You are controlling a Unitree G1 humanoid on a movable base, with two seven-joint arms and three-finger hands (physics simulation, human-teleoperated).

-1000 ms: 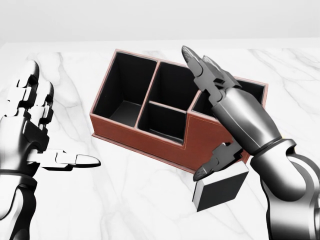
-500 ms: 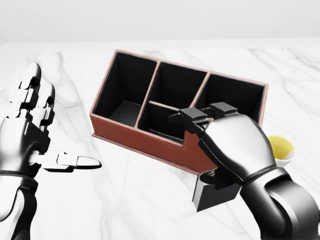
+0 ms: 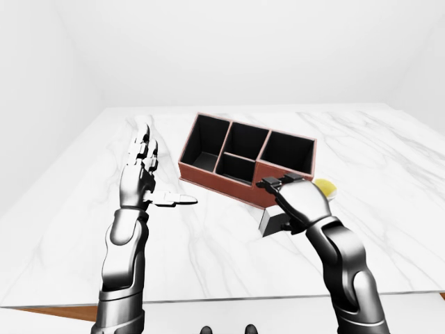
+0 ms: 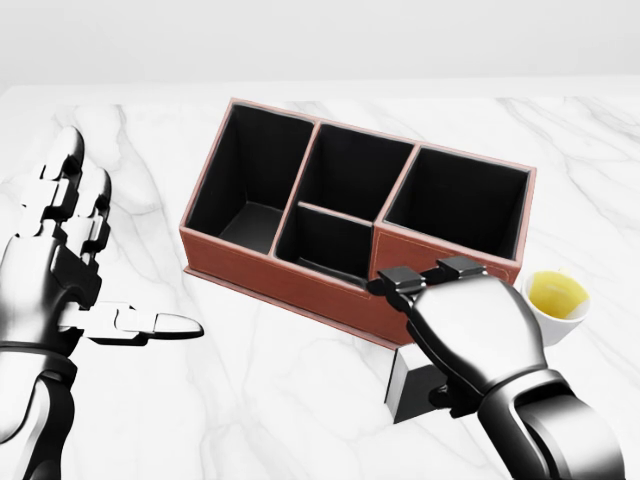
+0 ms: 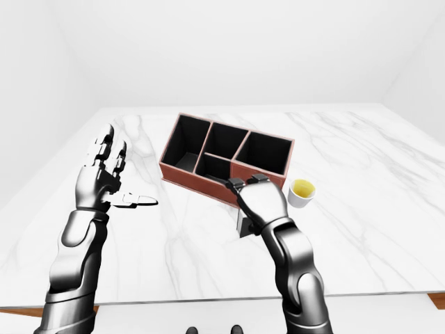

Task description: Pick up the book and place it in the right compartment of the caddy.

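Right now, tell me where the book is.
In the head view the book sits on the marble table at lower right, just below the caddy's right end, under the right hand, with the small cup up to its right.

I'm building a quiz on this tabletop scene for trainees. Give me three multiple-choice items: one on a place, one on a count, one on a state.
1. In the head view, the small cup stands where?
A. right of the caddy
B. inside it
C. left of it

2. How many compartments has the caddy?
A. two
B. four
C. six

3. The left hand is:
A. closed on the book
B. open, holding nothing
C. inside the caddy

Answers: 1 A, it stands beyond the caddy's right end; 2 B, dividers form four; 3 B, fingers spread over bare table.
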